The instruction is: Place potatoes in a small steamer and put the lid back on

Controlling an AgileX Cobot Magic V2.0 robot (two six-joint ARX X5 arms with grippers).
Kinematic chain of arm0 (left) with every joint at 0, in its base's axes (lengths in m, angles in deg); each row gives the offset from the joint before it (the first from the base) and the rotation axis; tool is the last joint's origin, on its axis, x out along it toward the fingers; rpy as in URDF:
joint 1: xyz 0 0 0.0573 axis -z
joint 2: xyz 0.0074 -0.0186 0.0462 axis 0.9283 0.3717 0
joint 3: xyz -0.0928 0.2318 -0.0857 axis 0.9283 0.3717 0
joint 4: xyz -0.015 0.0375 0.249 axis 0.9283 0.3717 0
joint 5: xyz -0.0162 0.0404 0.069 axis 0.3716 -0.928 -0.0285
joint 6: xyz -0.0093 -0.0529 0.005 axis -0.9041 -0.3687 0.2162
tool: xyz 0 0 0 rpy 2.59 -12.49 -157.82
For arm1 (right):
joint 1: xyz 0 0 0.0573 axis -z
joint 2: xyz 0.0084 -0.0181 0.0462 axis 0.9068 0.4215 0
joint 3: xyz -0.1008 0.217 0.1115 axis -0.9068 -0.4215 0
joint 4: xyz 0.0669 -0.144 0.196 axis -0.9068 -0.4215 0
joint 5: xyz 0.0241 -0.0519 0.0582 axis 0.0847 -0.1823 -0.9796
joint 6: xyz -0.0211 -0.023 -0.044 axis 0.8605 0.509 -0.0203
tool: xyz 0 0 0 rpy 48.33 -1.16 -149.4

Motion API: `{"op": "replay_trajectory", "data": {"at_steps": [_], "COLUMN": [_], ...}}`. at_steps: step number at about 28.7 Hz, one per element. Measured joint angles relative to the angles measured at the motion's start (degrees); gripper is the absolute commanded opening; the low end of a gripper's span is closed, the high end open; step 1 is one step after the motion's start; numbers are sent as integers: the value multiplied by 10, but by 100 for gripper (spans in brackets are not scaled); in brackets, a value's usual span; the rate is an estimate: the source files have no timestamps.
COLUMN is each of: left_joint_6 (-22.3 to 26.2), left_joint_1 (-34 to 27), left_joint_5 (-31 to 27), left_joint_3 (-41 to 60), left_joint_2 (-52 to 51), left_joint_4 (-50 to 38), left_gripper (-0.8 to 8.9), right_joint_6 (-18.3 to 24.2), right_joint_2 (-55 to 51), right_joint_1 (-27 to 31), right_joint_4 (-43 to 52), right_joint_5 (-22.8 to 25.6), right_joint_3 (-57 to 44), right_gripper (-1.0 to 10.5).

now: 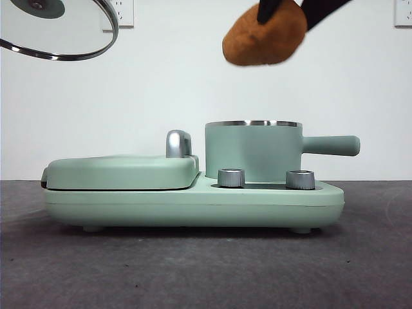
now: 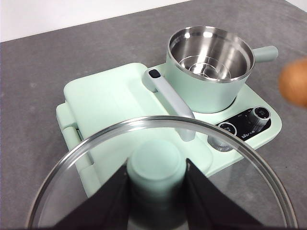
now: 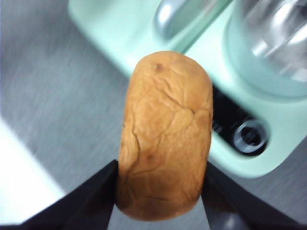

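Glass lid (image 2: 163,143) x1 gripped by left hand (image 2: 157,191), 1 potato (image 3: 165,134) clamped in right hand (image 3: 160,191), 1 steamer (image 1: 253,151) uncovered

A staged test setting, such as a lab or demonstration room, is suggested rather than a lived-in kitchen. A bare white wall (image 1: 193,84) is seen behind the scene, with white wall sockets (image 1: 122,13) mounted high on it at both sides. The table (image 1: 193,270) is covered with a plain dark grey, felt-like surface. A single mint-green countertop cooking appliance (image 1: 193,203) is set on it, with two steel control knobs (image 1: 232,177) at its front and a steel-rimmed pot (image 1: 252,151) seated on it. No counters, sink or cupboards are shown around it, only wall and table.
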State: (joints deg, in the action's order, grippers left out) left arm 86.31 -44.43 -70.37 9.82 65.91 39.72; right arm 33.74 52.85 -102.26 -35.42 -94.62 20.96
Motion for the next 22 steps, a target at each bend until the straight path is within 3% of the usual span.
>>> {"op": "replay_trajectory", "data": {"at_steps": [10, 22], "left_joint_6": [0, 0], "left_joint_1": [0, 0], "left_joint_5": [0, 0], "left_joint_3": [0, 0], "left_joint_2": [0, 0], "left_joint_4": [0, -1], "left_gripper": [14, 14], "right_joint_6": [48, 76], "right_joint_2": [149, 287], "right_joint_1": [79, 109], "right_joint_4": [40, 102], "right_joint_5": [33, 69], "right_joint_3": [145, 184], "right_gripper": [212, 212]}}
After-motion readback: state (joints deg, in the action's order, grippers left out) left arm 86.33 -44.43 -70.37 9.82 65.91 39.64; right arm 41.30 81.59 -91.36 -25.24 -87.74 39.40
